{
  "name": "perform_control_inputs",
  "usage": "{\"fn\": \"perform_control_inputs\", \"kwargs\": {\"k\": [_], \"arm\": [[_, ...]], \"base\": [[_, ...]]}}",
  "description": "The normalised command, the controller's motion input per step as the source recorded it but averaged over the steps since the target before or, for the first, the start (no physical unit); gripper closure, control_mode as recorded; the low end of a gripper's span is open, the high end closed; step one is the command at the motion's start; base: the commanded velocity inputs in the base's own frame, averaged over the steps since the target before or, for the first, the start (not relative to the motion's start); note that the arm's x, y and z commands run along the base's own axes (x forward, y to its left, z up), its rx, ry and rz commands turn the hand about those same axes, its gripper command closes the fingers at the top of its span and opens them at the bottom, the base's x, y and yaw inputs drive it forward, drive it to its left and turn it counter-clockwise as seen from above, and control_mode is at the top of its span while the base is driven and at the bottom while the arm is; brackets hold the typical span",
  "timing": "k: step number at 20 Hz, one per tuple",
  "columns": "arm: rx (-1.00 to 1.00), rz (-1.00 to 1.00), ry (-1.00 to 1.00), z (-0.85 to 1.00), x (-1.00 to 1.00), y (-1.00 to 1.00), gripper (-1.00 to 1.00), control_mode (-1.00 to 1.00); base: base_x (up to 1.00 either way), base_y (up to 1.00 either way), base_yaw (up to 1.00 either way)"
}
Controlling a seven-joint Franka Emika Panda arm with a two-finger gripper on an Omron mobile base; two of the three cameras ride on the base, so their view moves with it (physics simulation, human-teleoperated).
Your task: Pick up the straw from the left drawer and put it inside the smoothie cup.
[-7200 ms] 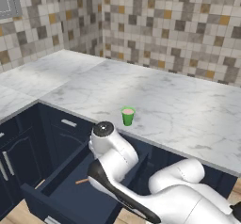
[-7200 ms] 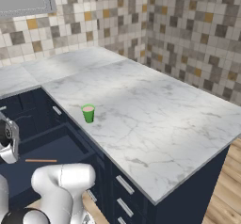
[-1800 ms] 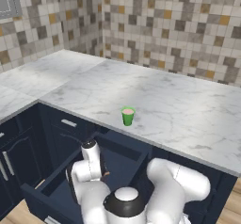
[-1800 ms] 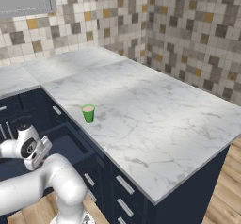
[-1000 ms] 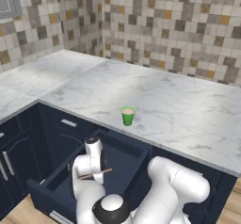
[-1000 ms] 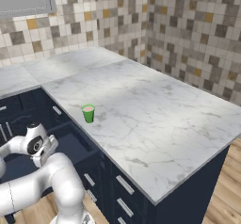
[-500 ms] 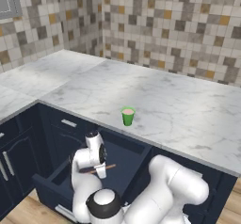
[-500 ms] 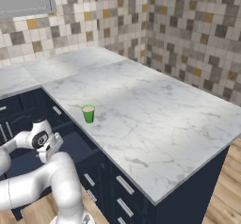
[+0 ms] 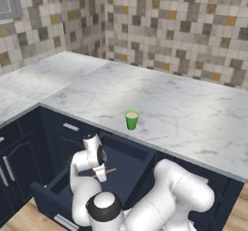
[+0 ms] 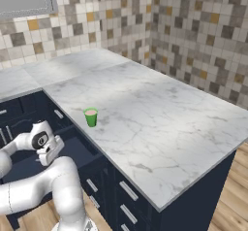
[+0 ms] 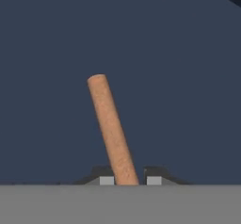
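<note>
Hand view shows the gripper (image 11: pixel 126 180) with its 2 fingertips open around the straw (image 11: pixel 109 126) over the left drawer (image 9: pixel 131 164), not yet ready for transfer to the smoothie cup (image 9: pixel 131 120).

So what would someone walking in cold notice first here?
Probably the white arm bent down into the open navy left drawer, its gripper open around the thin orange-brown straw. Then the bright green smoothie cup, standing alone near the front edge of the marble counter.

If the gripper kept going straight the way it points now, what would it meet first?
Probably the navy inside of the left drawer. The gripper, open around the straw, faces it; depth is unclear.
</note>
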Motion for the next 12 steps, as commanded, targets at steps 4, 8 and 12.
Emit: {"fn": "perform_control_inputs", "kwargs": {"k": [4,8,12], "arm": [[0.00,0.02,0.00,-0.15,-0.27,0.19,1.00,-1.00],[0.00,0.01,-0.01,0.23,-0.51,0.14,1.00,-1.00],[0.00,0.00,-0.02,0.85,-0.57,0.00,1.00,-1.00]], "base": [[0.00,0.00,0.00],[0.00,0.00,0.00],[0.00,0.00,0.00]]}}
